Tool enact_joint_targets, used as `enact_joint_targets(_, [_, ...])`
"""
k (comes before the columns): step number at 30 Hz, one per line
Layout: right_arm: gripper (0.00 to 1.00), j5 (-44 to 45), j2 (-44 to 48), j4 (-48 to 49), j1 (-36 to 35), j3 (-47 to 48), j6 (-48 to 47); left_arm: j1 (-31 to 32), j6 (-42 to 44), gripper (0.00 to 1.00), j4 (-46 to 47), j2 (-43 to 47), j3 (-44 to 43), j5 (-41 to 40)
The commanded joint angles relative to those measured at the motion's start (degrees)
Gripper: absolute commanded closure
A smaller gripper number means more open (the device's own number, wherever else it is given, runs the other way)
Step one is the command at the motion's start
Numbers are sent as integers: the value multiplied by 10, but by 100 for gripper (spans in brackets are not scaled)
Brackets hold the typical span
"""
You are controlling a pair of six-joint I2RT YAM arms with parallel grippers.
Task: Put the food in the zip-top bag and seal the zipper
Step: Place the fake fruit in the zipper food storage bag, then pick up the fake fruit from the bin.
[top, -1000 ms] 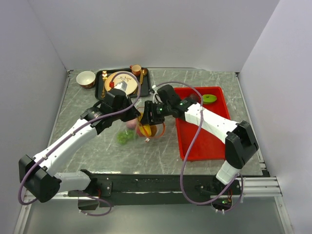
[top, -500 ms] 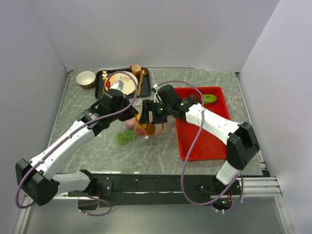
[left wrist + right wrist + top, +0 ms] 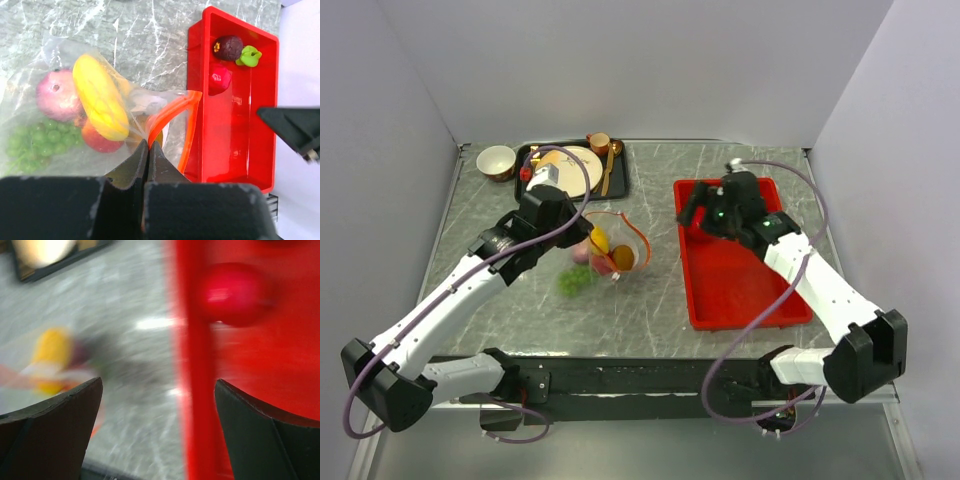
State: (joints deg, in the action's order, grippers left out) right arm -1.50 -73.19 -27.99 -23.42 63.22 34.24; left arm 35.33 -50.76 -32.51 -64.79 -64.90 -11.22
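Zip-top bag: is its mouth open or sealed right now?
Open. The zipper bows into a wide loop, sides apart, and the left gripper pinches the zip-top bag at that edge.

The table (image 3: 125, 30) is patterned in grey stone with white veins. The tray (image 3: 240, 140) is coloured bright red throughout. The zip-top bag (image 3: 30, 75) is clear and edged by an orange-red zipper (image 3: 170, 109). Inside it are seen a yellow oblong piece (image 3: 100, 105), a pink-purple one (image 3: 52, 95), green grapes (image 3: 35, 145) and a red piece (image 3: 97, 142). In the tray are seen a dark purple piece (image 3: 228, 47), a lime green piece (image 3: 249, 56) and a magenta-red piece (image 3: 219, 80).
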Motion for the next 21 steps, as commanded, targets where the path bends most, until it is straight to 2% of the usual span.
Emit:
enact_joint_targets(1, [0,17,-37,-32,54,-24,-6,1,-7,99,7,-18,-15,7])
enact_joint_targets(13, [0,17,-100,-10,110,-9,-5,1,-11,99,18,-27,-1,29])
enact_joint_targets(21, [0,-36,-154,8,146,11,-1,1,-11,99,17,-33,-7,26])
